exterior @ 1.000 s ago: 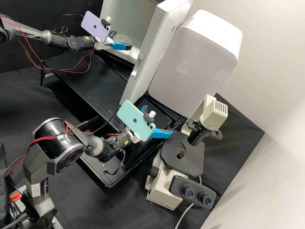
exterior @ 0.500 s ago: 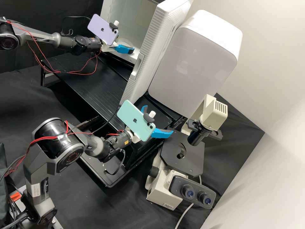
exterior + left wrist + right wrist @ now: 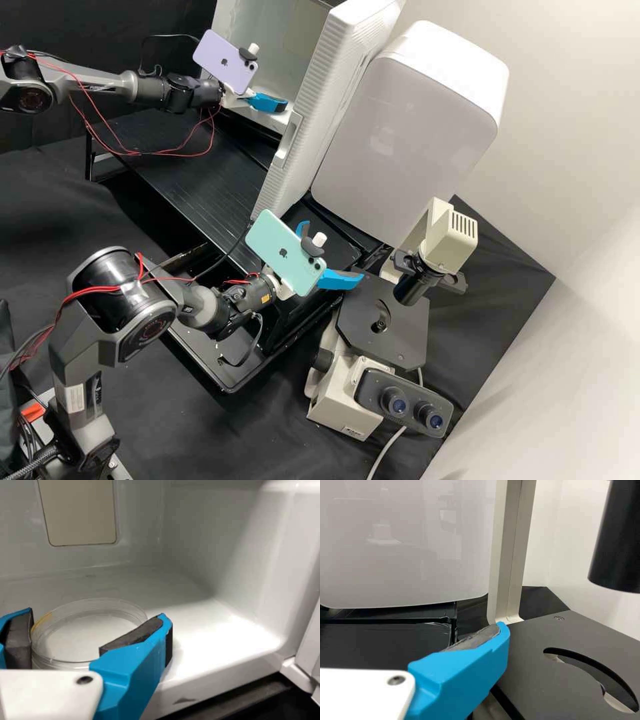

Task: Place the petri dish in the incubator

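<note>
Soft, even light fills the high view, brightest on the white wall (image 3: 573, 133); the black table (image 3: 200, 173) reads dark. Inside the incubator (image 3: 225, 630) the light is pale, and the left fingers (image 3: 132, 662) throw a faint shadow on its floor.

wall (image 3: 580, 133): plain white | bench (image 3: 200, 433): black cloth | backdrop (image 3: 80, 27): dark
</note>
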